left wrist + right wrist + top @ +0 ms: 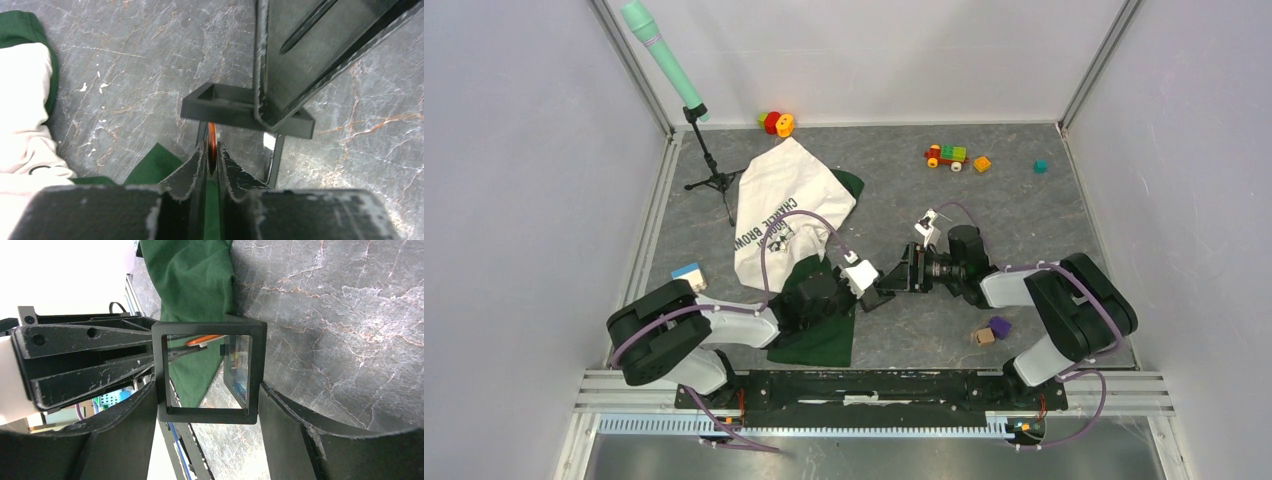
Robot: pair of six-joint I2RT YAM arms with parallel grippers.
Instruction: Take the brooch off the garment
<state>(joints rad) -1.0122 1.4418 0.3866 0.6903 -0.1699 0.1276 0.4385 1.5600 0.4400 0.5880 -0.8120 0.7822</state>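
The garment [784, 205], white with black print and dark green parts, lies crumpled at the left centre. Its green fabric shows in the right wrist view [195, 280] and the left wrist view [155, 165]. My left gripper [876, 296] [212, 150] is shut on a thin orange brooch [212, 140], held edge-on, clear of the garment. My right gripper [902, 280] [207, 390] is shut on a small black-framed clear case [210, 415] [240, 107]. The brooch [202, 340] and the tips of the left fingers [90, 355] reach into the case's open frame.
A tripod [714, 180] with a mint green pole [664, 55] stands at the back left. Toys lie around: a red and yellow one [776, 123], a toy train [946, 155], orange [981, 164], teal [1040, 166], purple [999, 326] and blue-white [689, 273] blocks.
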